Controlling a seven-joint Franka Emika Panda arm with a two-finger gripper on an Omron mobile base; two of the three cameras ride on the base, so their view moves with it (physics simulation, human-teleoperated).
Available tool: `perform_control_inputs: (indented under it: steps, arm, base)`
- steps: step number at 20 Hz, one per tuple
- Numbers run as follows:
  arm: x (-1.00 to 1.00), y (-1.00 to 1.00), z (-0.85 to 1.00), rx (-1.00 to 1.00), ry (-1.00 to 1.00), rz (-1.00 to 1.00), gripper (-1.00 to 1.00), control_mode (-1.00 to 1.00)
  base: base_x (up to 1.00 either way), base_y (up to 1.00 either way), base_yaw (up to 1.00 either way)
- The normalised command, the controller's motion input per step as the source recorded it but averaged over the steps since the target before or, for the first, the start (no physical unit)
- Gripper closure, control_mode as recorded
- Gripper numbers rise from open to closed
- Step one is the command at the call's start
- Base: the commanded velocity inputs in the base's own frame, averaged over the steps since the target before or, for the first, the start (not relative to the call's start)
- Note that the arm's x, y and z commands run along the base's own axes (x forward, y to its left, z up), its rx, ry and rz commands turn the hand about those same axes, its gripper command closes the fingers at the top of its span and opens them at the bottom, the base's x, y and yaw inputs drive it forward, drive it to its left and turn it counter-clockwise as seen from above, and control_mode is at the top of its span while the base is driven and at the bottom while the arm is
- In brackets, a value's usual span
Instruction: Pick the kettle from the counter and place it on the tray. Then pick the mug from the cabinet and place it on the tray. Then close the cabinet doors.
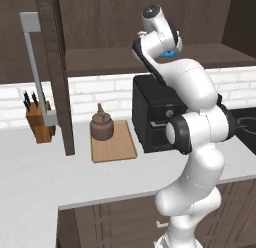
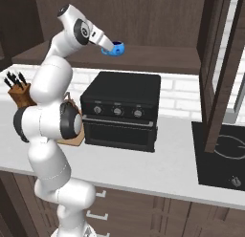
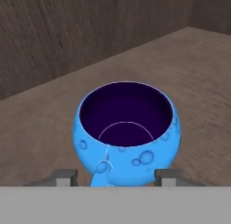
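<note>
Reaching into the cabinet (image 2: 143,21), the gripper (image 3: 118,175) is sitting at the mug (image 3: 126,133), so the mug-picking step is in hand. The kettle (image 1: 102,124) is already resting on the tray (image 1: 113,144), which is lying on the table (image 1: 40,167) just left of the black oven (image 2: 120,112), so step one looks done.

The mug is standing upright on the cabinet shelf (image 3: 198,69), above the oven and a little toward its left side in the right base view. In the hand view the two fingertips (image 3: 63,177) are flanking the lower body of the mug, one on each side, with the mug's handle pointing toward the camera between them. The jaws are standing partly open around the mug; I cannot tell whether they are already touching it or gripping it, since the mug bottom is cut off.

Next move, as I judge it: finishing the squeeze on the mug, lifting it off the shelf, pulling back out of the cabinet without clipping the open door (image 1: 56,72), then carrying it down to the tray, to the free board in front of the kettle. The knife block (image 1: 39,119) is standing left of the tray, out of the way. Closing the cabinet doors is coming last.
</note>
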Motion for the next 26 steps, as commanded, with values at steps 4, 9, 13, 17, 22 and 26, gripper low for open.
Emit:
perform_control_inputs:
  steps: [4, 9, 13, 17, 22, 26]
  arm:
    - [0.0, -0.14, -0.07, 0.01, 0.0, -0.03, 1.0, -1.0]
    - [-0.09, -0.15, -0.05, 0.01, 0.0, -0.03, 1.0, -1.0]
    - [-0.3, -0.14, -0.01, 0.06, -0.04, -0.02, 1.0, -1.0]
    - [-0.53, -0.15, 0.0, 0.14, -0.08, 0.0, 1.0, -1.0]
    - [-0.72, 0.0, 0.0, 0.14, -0.14, 0.0, 1.0, -1.0]
    - [-0.68, 0.01, 0.0, 0.09, -0.16, 0.0, 1.0, -1.0]
  base:
    - [0.0, 0.0, 0.0]
    - [0.0, 0.0, 0.0]
    - [0.0, 0.0, 0.0]
    - [0.0, 0.0, 0.0]
    - [0.0, 0.0, 0.0]
    - [0.0, 0.0, 0.0]
